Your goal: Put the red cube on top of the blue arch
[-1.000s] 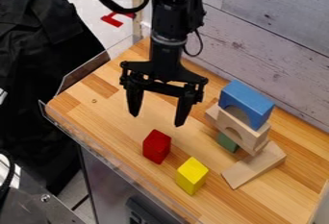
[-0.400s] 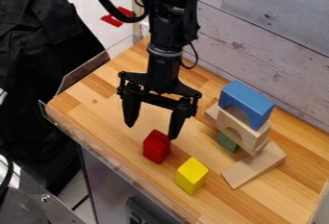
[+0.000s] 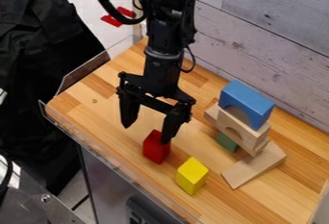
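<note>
The wooden table (image 3: 116, 107) spreads beneath the blue arch (image 3: 249, 99), which stands toward its far right side in the view. The grey plank wall (image 3: 270, 35) rises behind the arch. Black cloth (image 3: 38, 40) hangs well to the left of the arch, beyond the table's edge. The black robot arm (image 3: 164, 33) comes down from the top edge, left of the arch. At its lower end the gripper (image 3: 146, 134) is lower in the view than the arch and to its left, its two fingers spread wide with nothing clamped between them. One fingertip overlaps the upper right part of the red cube in the view; whether they touch, I cannot tell.

The blue arch itself rests on top of pale wooden blocks (image 3: 226, 120). A pale wedge (image 3: 254, 168) lies below the arch in the view, at the foot of the stack. The red cube (image 3: 154, 148) sits on the table, lower left of the arch and apart from it. The yellow block (image 3: 192, 176) is also lower left of the arch, nearer the front edge. A green block (image 3: 226, 142), partly hidden, shows low in the stack under the arch.
</note>
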Controlling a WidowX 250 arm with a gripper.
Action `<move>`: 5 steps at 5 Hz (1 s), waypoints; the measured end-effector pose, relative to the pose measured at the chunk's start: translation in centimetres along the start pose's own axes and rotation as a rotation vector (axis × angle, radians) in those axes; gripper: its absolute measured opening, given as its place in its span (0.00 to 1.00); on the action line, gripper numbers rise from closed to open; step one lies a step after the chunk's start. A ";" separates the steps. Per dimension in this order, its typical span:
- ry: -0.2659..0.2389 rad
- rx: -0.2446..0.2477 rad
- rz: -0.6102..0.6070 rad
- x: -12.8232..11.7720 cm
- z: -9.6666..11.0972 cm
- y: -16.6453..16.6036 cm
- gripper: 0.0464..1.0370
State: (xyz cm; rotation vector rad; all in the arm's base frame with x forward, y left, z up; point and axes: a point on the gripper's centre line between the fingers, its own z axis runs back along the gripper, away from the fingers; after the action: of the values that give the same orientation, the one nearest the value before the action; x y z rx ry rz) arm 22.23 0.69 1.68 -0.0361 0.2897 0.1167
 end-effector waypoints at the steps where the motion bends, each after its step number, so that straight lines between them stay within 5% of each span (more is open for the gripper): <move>1: -0.003 0.007 -0.029 0.0 0.0 -0.1 0.96; 5: 0.009 -0.015 -0.050 1.3 -1.6 -1.3 0.96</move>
State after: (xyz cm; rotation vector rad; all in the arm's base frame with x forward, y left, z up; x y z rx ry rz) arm 23.21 -0.56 -0.21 -0.0584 0.2970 0.0694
